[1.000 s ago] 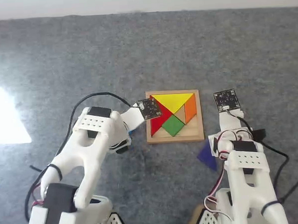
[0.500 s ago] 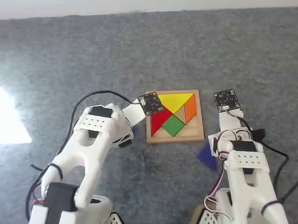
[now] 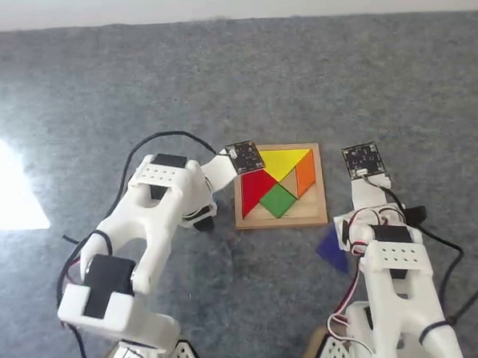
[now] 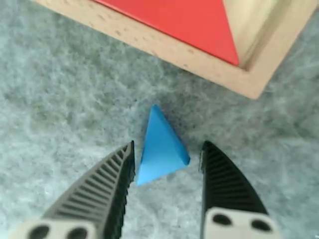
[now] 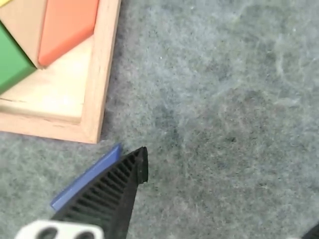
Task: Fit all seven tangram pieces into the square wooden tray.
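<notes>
The step in hand looks like picking up a loose piece. The left gripper (image 4: 168,148) hangs low over the grey tabletop (image 3: 138,88) with its fingers open, one on each side of a small blue triangle (image 4: 162,152) and not clamped on it. The triangle lies on the tabletop just beside an outer corner of the square wooden tray (image 4: 164,50), with the red triangle (image 4: 184,20) seated just inside that corner. In the high view the tray (image 3: 281,221) holds the red triangle (image 3: 255,184), a large yellow triangle (image 3: 280,161), a green square (image 3: 278,199) and an orange piece (image 3: 305,174). Bare wood is left along its near side. Whether the tan patch between green and orange is a piece or tray floor, I cannot tell. A dark blue piece (image 3: 332,246) lies on the tabletop near the tray's other near corner. The right gripper (image 5: 227,196) sits over it with its fingers spread wide, one finger crossing that piece (image 5: 84,177), and grips nothing. The task seems a bit past halfway, with at least two pieces outside. The next move likely calls for closing the left fingers squarely on the blue triangle's edges, lifting it over the rim, and turning it to match a free gap so it drops flat rather than riding up on the red neighbour.
</notes>
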{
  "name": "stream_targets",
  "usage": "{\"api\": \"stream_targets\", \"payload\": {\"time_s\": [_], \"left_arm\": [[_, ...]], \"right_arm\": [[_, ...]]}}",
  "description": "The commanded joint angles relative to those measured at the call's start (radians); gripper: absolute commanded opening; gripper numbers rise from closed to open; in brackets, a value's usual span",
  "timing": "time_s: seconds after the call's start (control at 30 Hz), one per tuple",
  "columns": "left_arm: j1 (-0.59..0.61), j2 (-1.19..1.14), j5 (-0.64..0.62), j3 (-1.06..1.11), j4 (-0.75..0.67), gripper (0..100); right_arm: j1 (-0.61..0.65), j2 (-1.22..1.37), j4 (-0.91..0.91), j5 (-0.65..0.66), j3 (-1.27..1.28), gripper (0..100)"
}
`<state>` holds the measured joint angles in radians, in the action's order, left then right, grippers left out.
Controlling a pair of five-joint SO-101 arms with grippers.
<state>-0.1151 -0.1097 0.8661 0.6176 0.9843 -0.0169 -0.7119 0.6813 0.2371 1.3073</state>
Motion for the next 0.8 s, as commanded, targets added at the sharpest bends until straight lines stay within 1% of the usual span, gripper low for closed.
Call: {"api": "stream_targets", "payload": {"time_s": [0.0, 0.1, 0.17, 0.27, 0.4, 0.47, 0.5, 0.67, 0.77], "left_arm": [[0.002, -0.021, -0.011, -0.076, -0.006, 16], [0.002, -0.021, -0.009, -0.091, -0.005, 10], [0.002, -0.023, 0.008, -0.091, -0.005, 9], [0.002, -0.023, 0.040, -0.093, 0.003, 9], [0.002, -0.015, 0.041, -0.102, 0.017, 9], [0.005, -0.009, 0.041, -0.122, 0.049, 10], [0.017, -0.003, 0.037, -0.140, 0.075, 11], [0.044, 0.091, 0.043, -0.179, 0.227, 24], [0.046, 0.175, 0.112, -0.143, 0.278, 24]], "right_arm": [[0.007, -0.021, -0.018, 0.014, -0.005, 51.9], [0.007, -0.021, -0.018, 0.014, -0.005, 51.9], [0.007, -0.021, -0.018, 0.014, -0.005, 51.9], [0.007, -0.021, -0.018, 0.014, -0.005, 51.9], [0.007, -0.021, -0.018, 0.014, -0.005, 51.9], [0.007, -0.021, -0.018, 0.014, -0.005, 51.9], [0.007, -0.021, -0.018, 0.014, -0.005, 51.9], [0.007, -0.021, -0.018, 0.014, -0.005, 51.9], [0.007, -0.021, -0.018, 0.014, -0.005, 51.9]]}}
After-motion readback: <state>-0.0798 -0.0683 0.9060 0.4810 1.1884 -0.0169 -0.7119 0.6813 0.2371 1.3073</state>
